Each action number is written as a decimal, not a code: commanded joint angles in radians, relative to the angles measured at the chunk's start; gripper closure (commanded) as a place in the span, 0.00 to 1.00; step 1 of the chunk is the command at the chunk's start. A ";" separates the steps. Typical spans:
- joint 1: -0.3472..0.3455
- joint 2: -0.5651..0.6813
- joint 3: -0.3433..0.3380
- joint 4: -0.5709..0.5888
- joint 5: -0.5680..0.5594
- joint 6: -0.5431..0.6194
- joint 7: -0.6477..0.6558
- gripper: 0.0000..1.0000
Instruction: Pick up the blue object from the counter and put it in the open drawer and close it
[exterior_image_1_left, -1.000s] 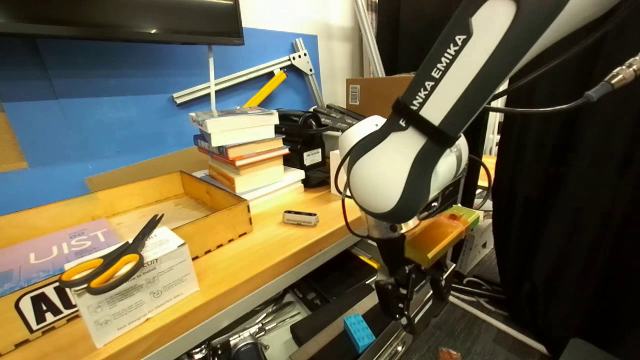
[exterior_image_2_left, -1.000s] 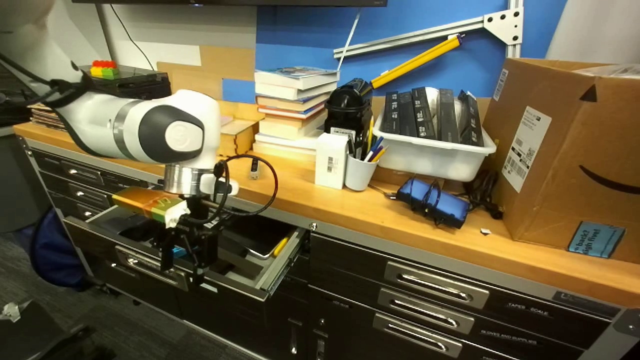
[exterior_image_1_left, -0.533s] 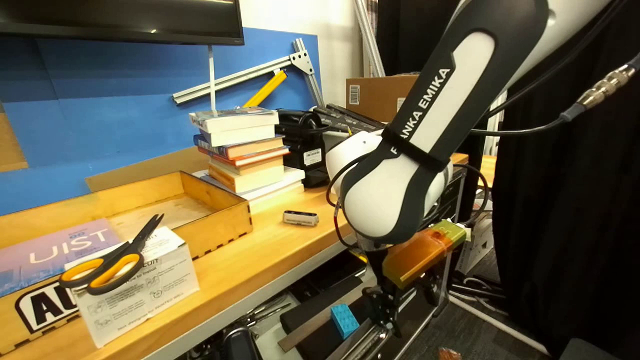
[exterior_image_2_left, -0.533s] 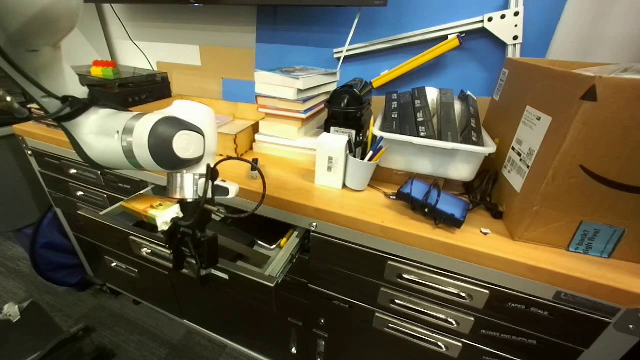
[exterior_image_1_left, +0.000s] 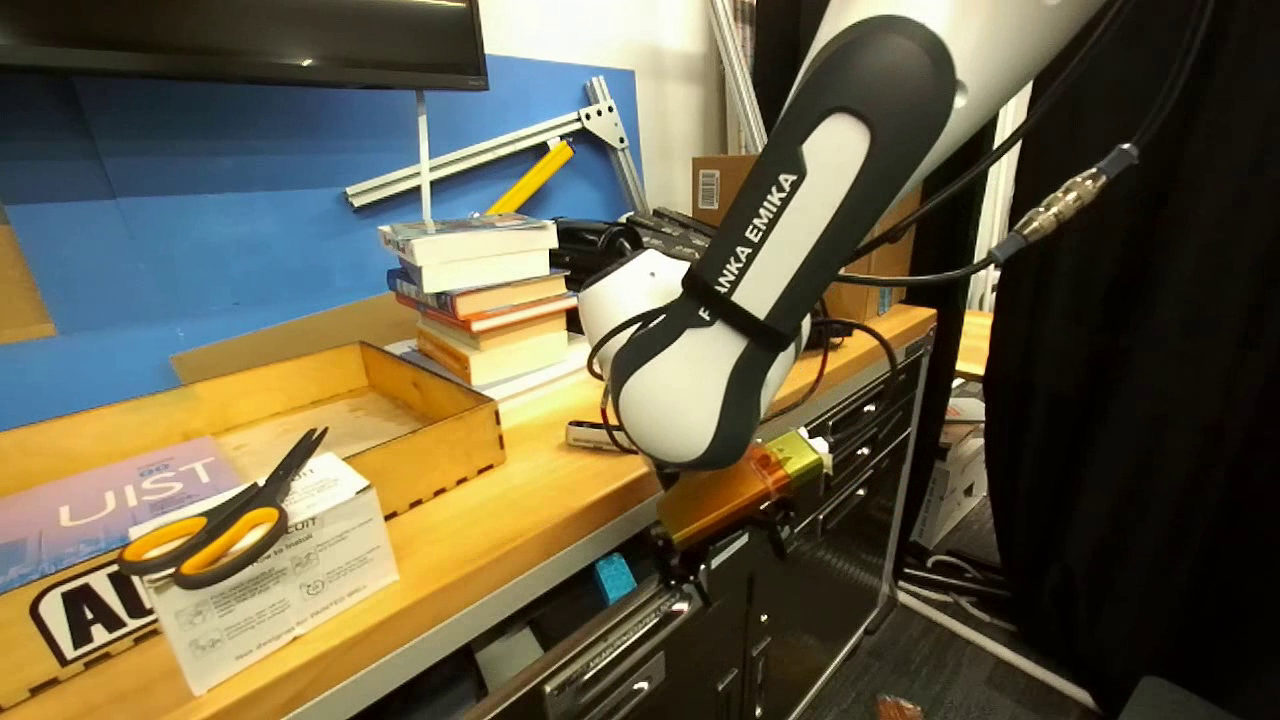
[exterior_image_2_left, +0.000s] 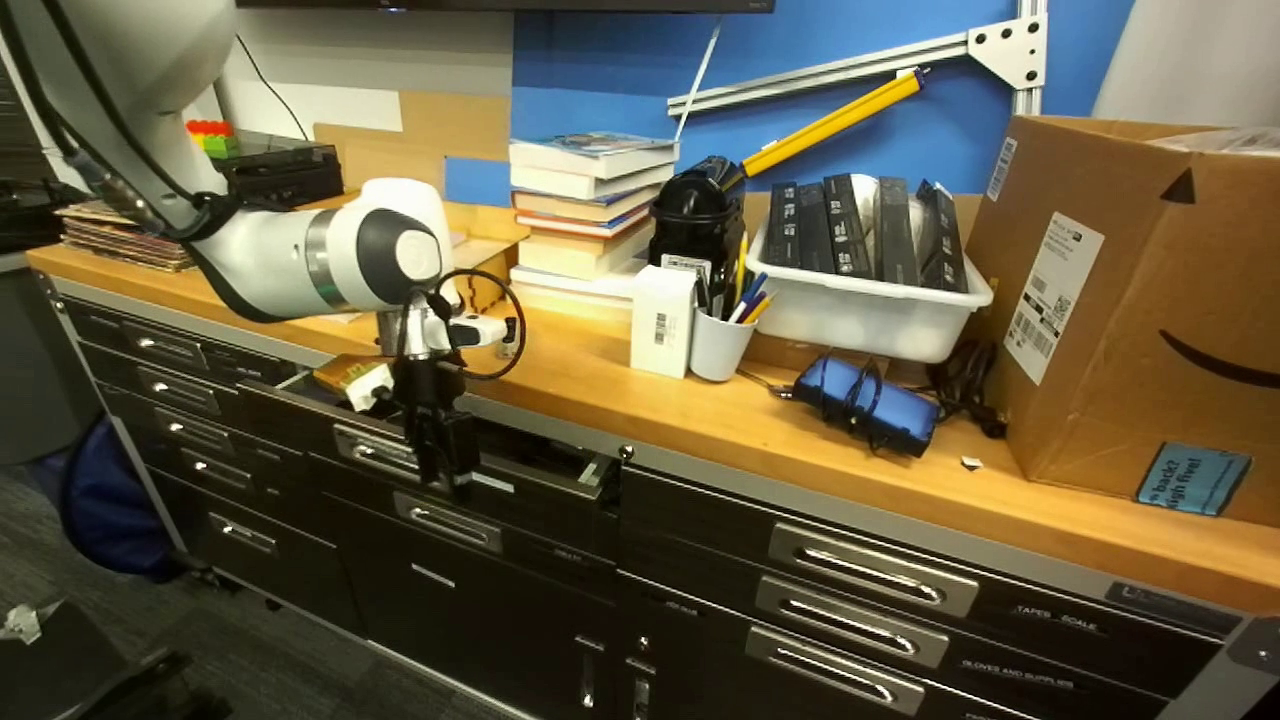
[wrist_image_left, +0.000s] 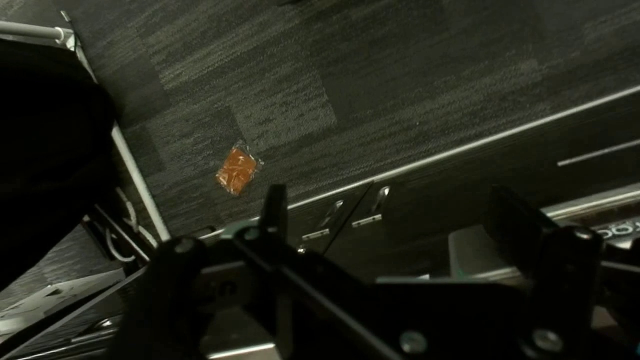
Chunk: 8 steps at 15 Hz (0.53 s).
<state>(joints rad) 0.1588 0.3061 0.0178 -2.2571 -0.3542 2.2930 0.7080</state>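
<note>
The blue object, a small studded brick, lies inside the partly open drawer, just behind its front. It shows in an exterior view. The drawer also shows in an exterior view, where a narrow opening remains under the counter edge. The counter runs above it, also in an exterior view. My gripper is at the drawer's front, beside the handle, pointing down; it also shows in an exterior view. In the wrist view the gripper has its fingers wide apart with nothing between them.
On the counter are a wooden tray, scissors on a white box, stacked books, a pen cup, a white bin and a cardboard box. An orange packet lies on the floor.
The drawer has slid inward toward the cabinet, carrying the blue object with it. My gripper has come down and moved toward the cabinet along with the drawer front.
</note>
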 joint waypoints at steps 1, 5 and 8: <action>0.049 0.072 -0.044 0.115 -0.051 0.022 0.137 0.00; 0.060 0.036 -0.068 0.090 -0.071 0.042 0.210 0.00; 0.050 -0.044 -0.079 0.008 -0.075 0.069 0.251 0.00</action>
<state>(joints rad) 0.2018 0.3528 -0.0378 -2.1742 -0.4054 2.3226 0.9007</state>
